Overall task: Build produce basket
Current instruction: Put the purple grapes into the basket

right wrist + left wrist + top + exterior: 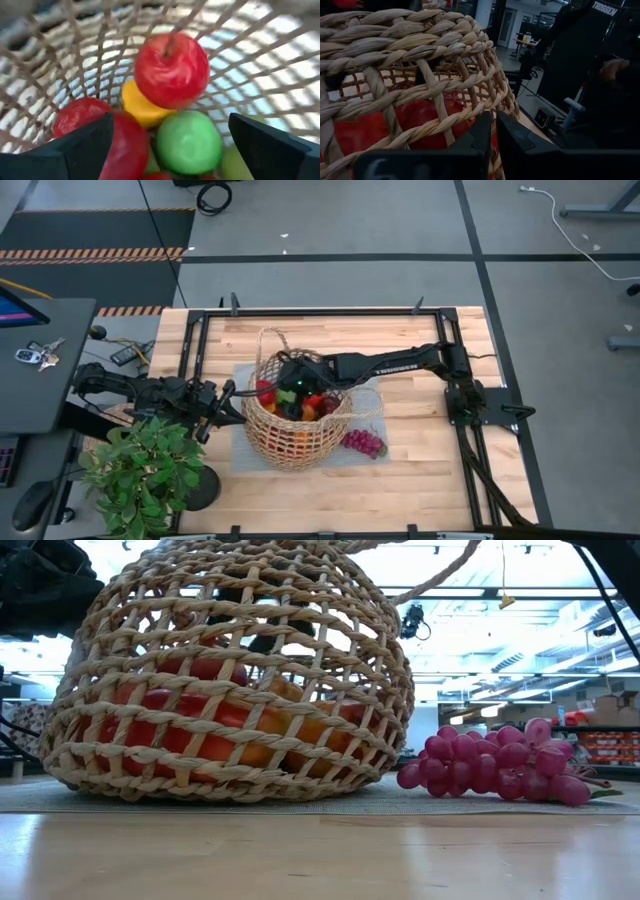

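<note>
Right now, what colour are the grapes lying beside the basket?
Pinkish purple. The grapes show best in the low view, lying outside the basket.

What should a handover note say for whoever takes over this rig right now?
Right end effector: open, inside the basket, above the fruit, holding nothing.
Left end effector: shut, at the basket's outer wall.
In the basket: apple, lemon, a green fruit, more red fruit.
Done: most of the produce is in.
Left: grapes lie on the mat beside the basket.
</note>
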Controlling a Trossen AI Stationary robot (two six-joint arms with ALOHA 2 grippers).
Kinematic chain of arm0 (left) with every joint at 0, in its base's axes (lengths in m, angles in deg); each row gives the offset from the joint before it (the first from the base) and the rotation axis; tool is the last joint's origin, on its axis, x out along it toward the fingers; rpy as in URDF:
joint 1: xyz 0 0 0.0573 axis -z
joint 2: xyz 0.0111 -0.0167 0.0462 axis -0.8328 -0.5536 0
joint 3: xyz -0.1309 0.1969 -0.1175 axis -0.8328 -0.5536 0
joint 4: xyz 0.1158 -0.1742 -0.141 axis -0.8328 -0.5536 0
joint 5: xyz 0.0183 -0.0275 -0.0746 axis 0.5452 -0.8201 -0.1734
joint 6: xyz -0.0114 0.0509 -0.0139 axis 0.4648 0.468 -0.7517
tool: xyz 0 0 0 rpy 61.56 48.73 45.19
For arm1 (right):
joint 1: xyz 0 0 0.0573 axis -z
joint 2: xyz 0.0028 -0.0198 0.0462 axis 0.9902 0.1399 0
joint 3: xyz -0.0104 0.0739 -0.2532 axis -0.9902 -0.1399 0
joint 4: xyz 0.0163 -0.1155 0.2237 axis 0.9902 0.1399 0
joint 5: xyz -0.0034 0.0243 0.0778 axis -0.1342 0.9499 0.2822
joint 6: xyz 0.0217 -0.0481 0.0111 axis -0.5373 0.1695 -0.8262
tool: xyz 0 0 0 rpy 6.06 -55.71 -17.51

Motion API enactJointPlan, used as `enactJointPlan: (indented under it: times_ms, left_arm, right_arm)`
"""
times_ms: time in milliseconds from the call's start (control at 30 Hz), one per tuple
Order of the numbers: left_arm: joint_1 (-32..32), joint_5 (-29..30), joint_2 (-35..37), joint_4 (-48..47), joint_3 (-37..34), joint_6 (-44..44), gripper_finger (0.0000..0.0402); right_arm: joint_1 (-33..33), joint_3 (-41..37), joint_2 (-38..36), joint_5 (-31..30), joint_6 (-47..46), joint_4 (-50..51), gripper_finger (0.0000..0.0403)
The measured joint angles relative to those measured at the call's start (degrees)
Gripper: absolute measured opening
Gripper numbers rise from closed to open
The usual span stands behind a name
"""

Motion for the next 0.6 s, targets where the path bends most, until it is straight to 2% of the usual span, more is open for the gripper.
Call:
enactJointPlan:
  times_ms: [200,367,600]
  left_arm:
    - [0.01,0.0,0.0,-0.21,0.0,0.02,0.0029]
    - [-0.01,-0.02,-0.34,-0.01,0.02,0.01,0.0031]
    - [0.0,0.0,-0.48,-0.07,0.01,0.0,0.0034]
  right_arm:
    - [-1.39,7.78,-1.0,-3.49,2.47,8.45,0.0399]
    - [-3.68,18.68,-1.48,-3.67,-0.17,22.05,0.0392]
    - [-11.01,30.07,-1.5,-3.89,-3.34,31.94,0.0379]
